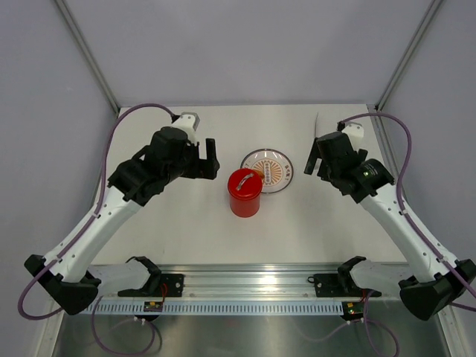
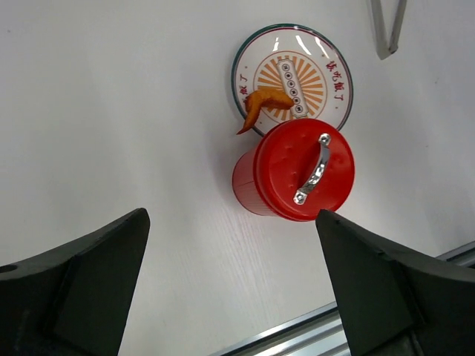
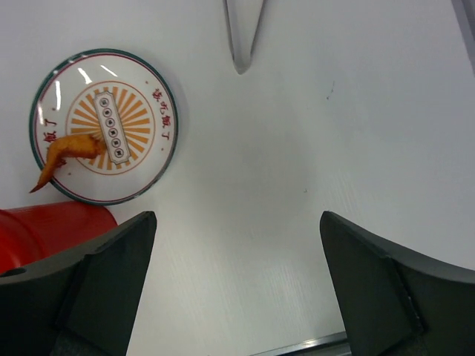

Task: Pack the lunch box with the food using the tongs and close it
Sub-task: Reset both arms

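Quick status from my end: the lunch box [image 1: 245, 192] is standing upright on the worktop [image 1: 186, 230] with its red lid [image 2: 304, 169] already seated on top, metal handle [image 2: 312, 169] facing up, so the closing part looks done. I can't call it finished though, since one orange fried piece [image 2: 260, 105] is sitting on the plate [image 3: 148, 167], draped over the rim on the side nearest the box. With the lid on I can't see what's inside, so I'm only guessing the other food made it in. The tongs [image 3: 242, 33] are lying flat on the worktop, nobody holding them, straight ahead of the right tool [image 1: 312, 158] and well past the plate from the left one. My read is that if that last bit counts, the lid has to come off again, the tongs get picked up, the piece goes in, then it gets closed a second time. As for the arms, both are up off the surface and bent in toward the middle, wrists angled down at the scene. The left tool [image 1: 213, 160] has its fingers spread wide with nothing between them; the box sits ahead of it and a touch toward its right finger, near but not touching. The right tool is spread wide and empty too, with the plate ahead and off to its left, and just the edge of the box showing by its left finger.
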Controlling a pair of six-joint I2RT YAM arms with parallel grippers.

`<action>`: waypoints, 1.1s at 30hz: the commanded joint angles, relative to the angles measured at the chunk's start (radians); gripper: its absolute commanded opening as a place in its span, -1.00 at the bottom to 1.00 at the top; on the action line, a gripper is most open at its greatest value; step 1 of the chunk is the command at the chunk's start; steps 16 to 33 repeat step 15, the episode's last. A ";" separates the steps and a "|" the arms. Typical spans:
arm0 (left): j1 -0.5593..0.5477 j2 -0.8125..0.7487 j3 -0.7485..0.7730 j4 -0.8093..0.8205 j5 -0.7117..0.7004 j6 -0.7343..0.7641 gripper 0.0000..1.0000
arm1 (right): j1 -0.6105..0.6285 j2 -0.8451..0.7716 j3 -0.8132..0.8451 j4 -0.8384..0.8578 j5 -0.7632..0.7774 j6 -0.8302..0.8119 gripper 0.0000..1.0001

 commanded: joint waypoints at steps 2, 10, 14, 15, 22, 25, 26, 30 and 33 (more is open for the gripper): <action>0.038 -0.038 -0.059 0.027 -0.067 -0.002 0.98 | -0.090 -0.019 -0.086 0.046 -0.129 0.028 0.99; 0.073 -0.021 -0.073 0.013 -0.073 -0.042 0.98 | -0.113 0.019 -0.098 0.023 -0.155 0.080 0.99; 0.081 -0.019 -0.070 0.015 -0.076 -0.043 0.98 | -0.113 0.016 -0.100 0.020 -0.140 0.085 0.99; 0.082 -0.018 -0.068 0.017 -0.074 -0.045 0.98 | -0.113 0.024 -0.097 0.016 -0.140 0.083 0.99; 0.082 -0.018 -0.068 0.017 -0.074 -0.045 0.98 | -0.113 0.024 -0.097 0.016 -0.140 0.083 0.99; 0.082 -0.018 -0.068 0.017 -0.074 -0.045 0.98 | -0.113 0.024 -0.097 0.016 -0.140 0.083 0.99; 0.082 -0.018 -0.068 0.017 -0.074 -0.045 0.98 | -0.113 0.024 -0.097 0.016 -0.140 0.083 0.99; 0.082 -0.018 -0.068 0.017 -0.074 -0.045 0.98 | -0.113 0.024 -0.097 0.016 -0.140 0.083 0.99; 0.082 -0.018 -0.068 0.017 -0.074 -0.045 0.98 | -0.113 0.024 -0.097 0.016 -0.140 0.083 0.99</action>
